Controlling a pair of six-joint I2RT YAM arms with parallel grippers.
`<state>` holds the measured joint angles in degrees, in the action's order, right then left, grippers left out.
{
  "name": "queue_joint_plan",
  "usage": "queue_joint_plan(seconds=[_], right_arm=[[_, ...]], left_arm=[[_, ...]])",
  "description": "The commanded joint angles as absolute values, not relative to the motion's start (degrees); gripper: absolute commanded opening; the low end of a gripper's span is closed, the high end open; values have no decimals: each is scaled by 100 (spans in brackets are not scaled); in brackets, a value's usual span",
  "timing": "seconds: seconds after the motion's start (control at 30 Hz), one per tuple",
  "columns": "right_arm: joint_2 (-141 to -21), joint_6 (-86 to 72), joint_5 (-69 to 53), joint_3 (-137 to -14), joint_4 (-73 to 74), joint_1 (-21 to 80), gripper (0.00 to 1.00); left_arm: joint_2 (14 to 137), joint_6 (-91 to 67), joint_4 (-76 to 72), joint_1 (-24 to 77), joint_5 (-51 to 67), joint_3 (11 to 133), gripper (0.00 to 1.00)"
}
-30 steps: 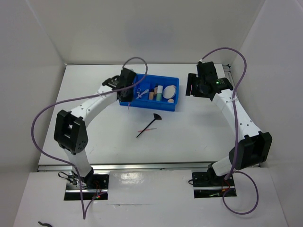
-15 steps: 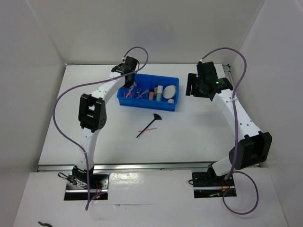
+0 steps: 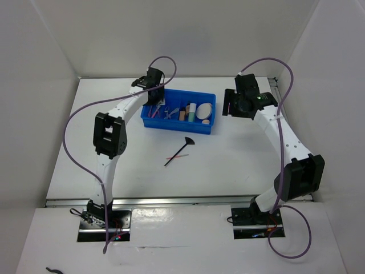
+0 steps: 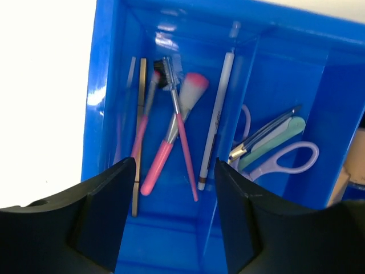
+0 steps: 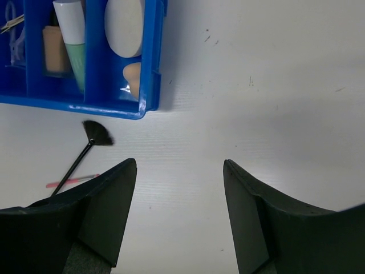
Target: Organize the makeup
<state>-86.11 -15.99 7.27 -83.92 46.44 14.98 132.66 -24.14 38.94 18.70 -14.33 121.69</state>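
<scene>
The makeup is split between the blue tray point(image 3: 178, 127) and the table. My left gripper point(image 3: 154, 105) hangs open over the tray's left compartment point(image 4: 101, 85), nothing between its fingers point(image 4: 114, 194). Below it lie pink brushes point(image 4: 171, 137), a white pencil point(image 4: 217, 120) and a gold stick point(image 4: 140, 125). A black fan brush point(image 3: 181, 149) and a thin pink stick point(image 3: 175, 156) lie on the table in front of the tray. My right gripper point(image 5: 179, 165) is open over bare table, right of the tray point(image 5: 151, 57), which holds the cream puff point(image 5: 122, 25), a peach sponge point(image 5: 132, 77) and the mint-green tube point(image 5: 75, 63).
Scissors with pale handles point(image 4: 285, 160) and a mint file point(image 4: 274, 140) sit in the tray's second compartment. White walls close in the table point(image 3: 245, 160) on three sides. Purple cables loop above both arms.
My left arm swung from the tray's front-left corner to above its left compartment, then its jaws opened. The right arm shifted only slightly.
</scene>
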Motion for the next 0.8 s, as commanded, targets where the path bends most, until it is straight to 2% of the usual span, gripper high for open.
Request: queue_joint_plan(seconds=[0.0, 0.1, 0.13, 0.2, 0.23, 0.33, 0.47, 0.77], right_arm=[[-8534, -1591, 712, -8701, 4641, 1485, 70], [-8429, -1643, 712, -8649, 4641, 1485, 70], [-8368, -1644, 712, -8648, 4641, 1485, 70], [-8315, -1644, 764, -8648, 4702, 1485, 70], [-8254, -1696, 765, -8648, 4702, 1485, 70], [-8122, -1696, 765, -8588, 4702, 1538, 70], [-8007, -1696, 817, -8517, 4702, 1538, 71], [-7840, -1749, 817, -8411, 4755, 1538, 71]], left_arm=[[12448, -2312, 3910, 1889, -1239, 12051, 69], [11719, -2242, 3650, 2248, -1055, 11235, 62], [11098, -2119, 3447, 2380, -907, 10449, 57], [10523, -2065, 3157, 2688, -783, 9698, 52], [10085, -1970, 2955, 3011, -634, 9050, 52], [9870, -1917, 3102, 3548, -379, 8483, 53], [10063, -2038, 3393, 4086, -255, 8297, 61], [11344, -2162, 3585, 4509, -624, 8972, 62]])
